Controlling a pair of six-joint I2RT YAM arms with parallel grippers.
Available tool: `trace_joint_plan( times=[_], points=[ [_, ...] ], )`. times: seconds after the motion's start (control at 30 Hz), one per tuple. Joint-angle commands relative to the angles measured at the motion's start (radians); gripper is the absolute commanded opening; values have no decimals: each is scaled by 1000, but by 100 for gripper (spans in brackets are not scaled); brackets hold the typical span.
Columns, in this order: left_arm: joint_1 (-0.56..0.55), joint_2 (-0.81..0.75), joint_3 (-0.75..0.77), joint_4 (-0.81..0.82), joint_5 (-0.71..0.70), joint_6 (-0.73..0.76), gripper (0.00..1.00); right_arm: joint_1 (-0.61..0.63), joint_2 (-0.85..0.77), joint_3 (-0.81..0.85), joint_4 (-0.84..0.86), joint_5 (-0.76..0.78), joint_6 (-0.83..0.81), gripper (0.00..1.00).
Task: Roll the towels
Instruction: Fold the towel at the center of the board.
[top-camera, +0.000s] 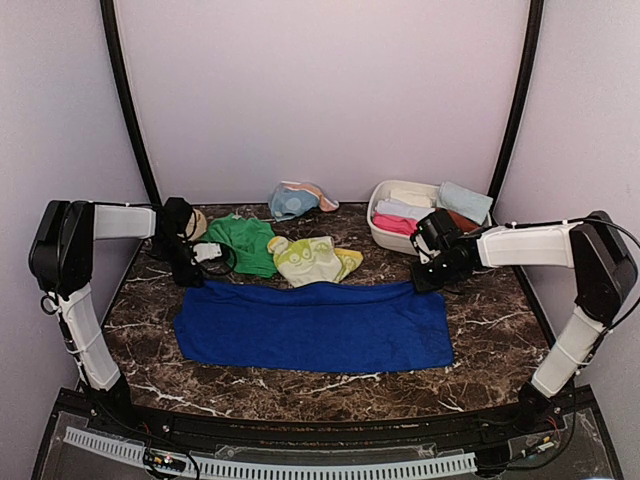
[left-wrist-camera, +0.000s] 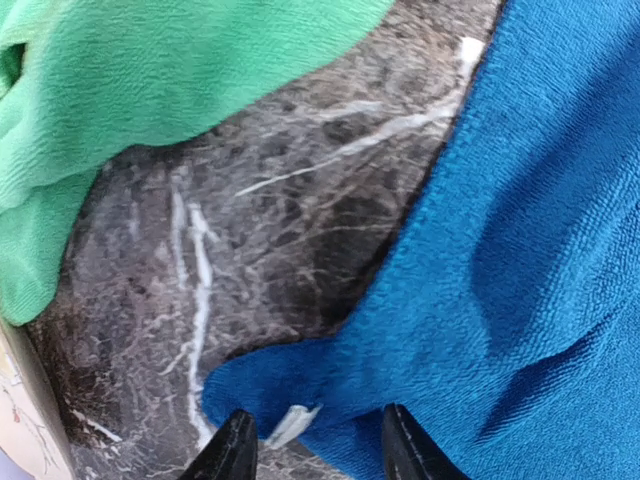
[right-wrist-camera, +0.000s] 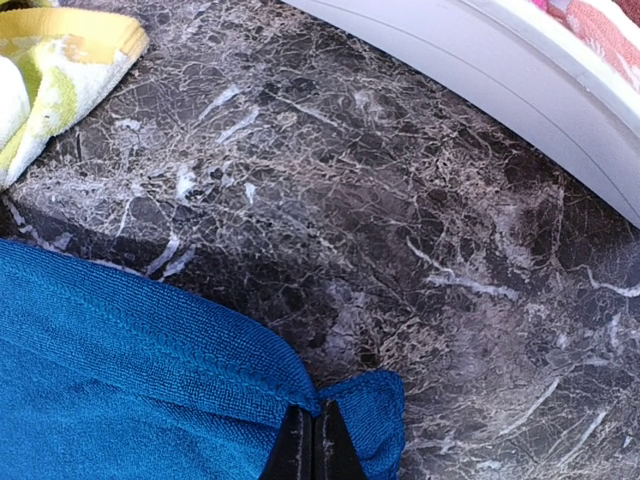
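Top external view: both arms at the far corners of a spread blue towel

A royal blue towel (top-camera: 315, 328) lies flat and wide across the middle of the dark marble bench (top-camera: 500, 320). The left gripper (top-camera: 190, 272) is at its far left corner. The right gripper (top-camera: 428, 280) is at its far right corner.

Left wrist view: the left gripper (left-wrist-camera: 318, 445) has its fingertips spread, one on each side of the towel corner, where a small white label shows. Whether they press the cloth cannot be told.

Right wrist view: the right gripper (right-wrist-camera: 312, 445) has its fingers pressed together, pinching the towel's corner, which bunches around the tips.

Behind the blue towel lie three loose towels: a crumpled green towel (top-camera: 243, 243) near the left gripper, a yellow-green patterned towel (top-camera: 312, 260) just right of it, and a light blue towel (top-camera: 292, 202) farther back. A white basin (top-camera: 378, 225) at the back right, near the right gripper, holds folded or rolled towels, among them a pink one (top-camera: 393, 224).
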Motion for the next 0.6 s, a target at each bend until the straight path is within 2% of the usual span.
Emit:
trace_joint_plan(
  times=[0.0,0.07,0.13,0.17,0.33,0.57],
  points=[
    [-18,-9,-37,-15,-3,37,39,-7,-18,4,0,-16,2,0],
    [-21,8,-32,-4,-17,29,29,-8,-18,11,-7,-13,1,0],
    [-20,20,-21,5,-30,18,4,-8,-21,10,-11,-7,0,0],
    [-21,21,-15,15,-43,8,0,-11,-24,9,-11,-5,-1,0],
    [-20,-13,26,26,-95,-23,0,-20,-41,-4,-18,8,-2,0],
    [-20,-107,72,-70,-113,-44,0,-29,-59,-7,-23,10,3,0]
  ],
)
